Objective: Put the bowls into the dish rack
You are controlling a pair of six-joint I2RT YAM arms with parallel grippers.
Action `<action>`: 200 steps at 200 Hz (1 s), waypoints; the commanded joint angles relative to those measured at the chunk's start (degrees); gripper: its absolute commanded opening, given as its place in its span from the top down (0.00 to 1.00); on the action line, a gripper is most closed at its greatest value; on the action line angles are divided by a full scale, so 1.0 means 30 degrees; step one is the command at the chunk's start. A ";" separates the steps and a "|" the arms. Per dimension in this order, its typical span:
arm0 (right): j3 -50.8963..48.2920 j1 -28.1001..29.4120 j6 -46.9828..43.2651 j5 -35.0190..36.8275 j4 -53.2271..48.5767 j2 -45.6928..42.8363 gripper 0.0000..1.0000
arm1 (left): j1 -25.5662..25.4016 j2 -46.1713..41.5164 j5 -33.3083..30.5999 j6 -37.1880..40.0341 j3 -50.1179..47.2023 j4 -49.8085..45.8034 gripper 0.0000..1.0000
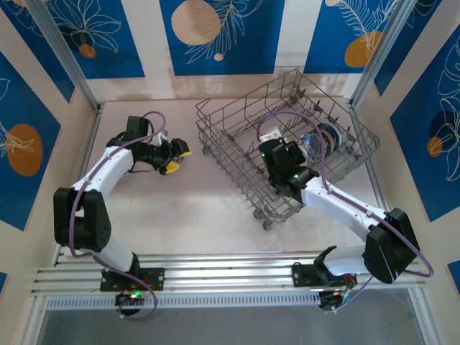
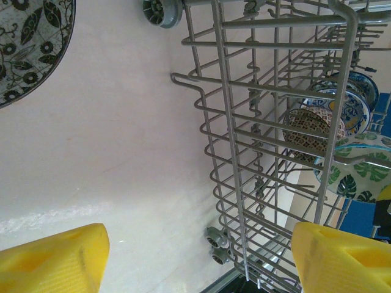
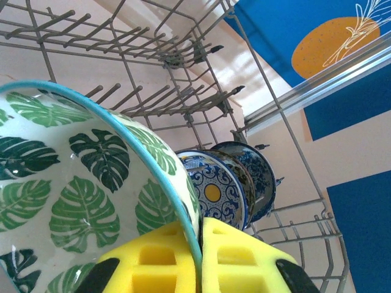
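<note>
The dish rack (image 1: 248, 180) sits at the right of the table, turned at an angle. My right gripper (image 1: 273, 144) reaches down into it. In the right wrist view its yellow pads (image 3: 244, 262) are shut on the rim of a white bowl with green leaves (image 3: 79, 195). Behind that bowl, a blue-and-white bowl with a yellow centre (image 3: 214, 189) and a darker blue bowl (image 3: 259, 171) stand on edge between the tines. My left gripper (image 1: 175, 157) hovers open and empty left of the rack. A dark leaf-patterned bowl (image 2: 30, 43) lies on the table in the left wrist view.
Through the rack's wires (image 2: 275, 122) the left wrist view shows a brown patterned bowl (image 2: 308, 131), blue-and-white bowls (image 2: 345, 104) and the green-leaf bowl (image 2: 360, 174). The rack's wheels (image 2: 217, 241) rest on the pale table (image 2: 122, 152). Walls close in on both sides.
</note>
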 commanded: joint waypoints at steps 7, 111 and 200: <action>-0.0646 -0.0369 -0.0739 0.0325 0.0712 -0.0761 1.00 | -0.0262 -0.0265 -0.0236 -0.0205 0.0018 -0.0217 0.22; -0.1859 0.0290 0.0320 0.1411 -0.0595 -0.1741 1.00 | -0.0801 -0.0234 -0.0516 -0.0307 0.0329 -0.0341 0.22; -0.1887 0.2346 0.3514 0.2839 -0.3095 -0.0304 1.00 | -0.0969 -0.0087 -0.0559 -0.0309 0.0439 -0.0397 0.21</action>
